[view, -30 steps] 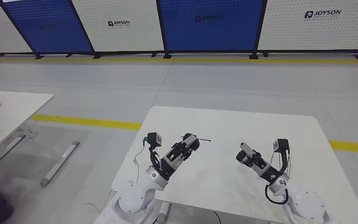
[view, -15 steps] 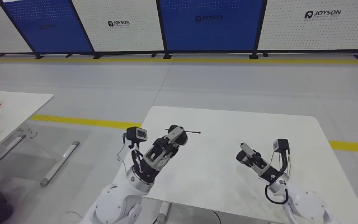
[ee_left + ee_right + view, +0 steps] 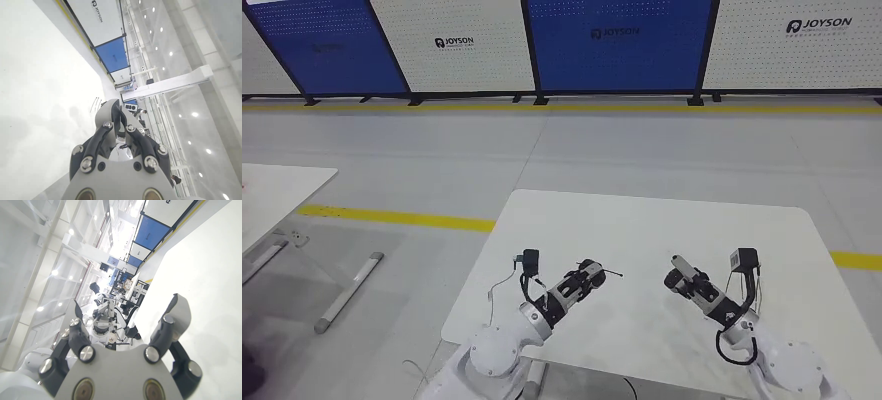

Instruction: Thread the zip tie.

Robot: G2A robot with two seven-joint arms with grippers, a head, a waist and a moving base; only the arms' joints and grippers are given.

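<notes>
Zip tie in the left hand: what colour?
Black; the zip tie shows best in the top view.

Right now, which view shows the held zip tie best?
Top view: the zip tie sticks out from the left gripper against the table. Left wrist view: its thin edge between the fingers. Right wrist view: too small to tell.

Loose zip ties (image 3: 96, 103) — near right arm.

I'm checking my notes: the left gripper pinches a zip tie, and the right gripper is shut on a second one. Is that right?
Not quite: the right gripper is open and empty, as the right wrist view shows. The left gripper does pinch a zip tie.
</notes>
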